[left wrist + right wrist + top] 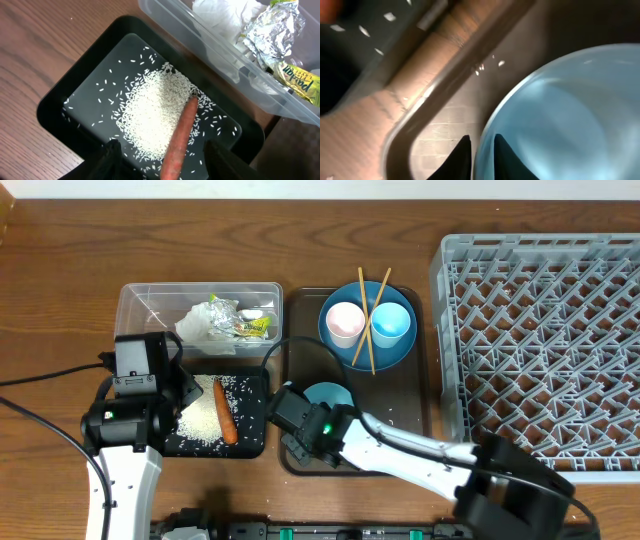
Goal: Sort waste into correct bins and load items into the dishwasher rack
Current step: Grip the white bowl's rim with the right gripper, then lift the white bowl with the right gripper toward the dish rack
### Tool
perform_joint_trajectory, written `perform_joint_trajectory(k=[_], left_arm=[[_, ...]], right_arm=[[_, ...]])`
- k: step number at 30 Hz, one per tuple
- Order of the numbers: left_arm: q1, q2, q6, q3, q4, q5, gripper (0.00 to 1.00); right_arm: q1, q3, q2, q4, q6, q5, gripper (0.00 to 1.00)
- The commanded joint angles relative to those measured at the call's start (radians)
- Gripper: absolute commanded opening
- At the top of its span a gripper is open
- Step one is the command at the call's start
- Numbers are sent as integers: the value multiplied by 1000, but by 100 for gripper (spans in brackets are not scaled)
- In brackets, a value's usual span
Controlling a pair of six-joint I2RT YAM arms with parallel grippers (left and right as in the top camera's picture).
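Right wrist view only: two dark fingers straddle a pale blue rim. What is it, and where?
Observer: A pale blue round bowl, on the brown serving tray's end nearest the robot.
Operator: And the other arm?
Observer: The left gripper hangs open over an orange carrot lying on white rice in the shallow black rectangular tray.
Operator: Is anything loaded?
Observer: The pinkish cup, light blue cup and wooden chopsticks sit on the round blue plate, outside the grey lattice rack.
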Motion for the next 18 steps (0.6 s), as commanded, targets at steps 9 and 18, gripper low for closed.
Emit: perform_joint_trajectory(k=[9,18], left_arm=[[6,1,2,-8,-11,2,57],[6,1,2,-8,-15,2,58]], right_arm=[[-4,4,-124,-35,3,13,18],[11,4,-30,-39,29,10,28]])
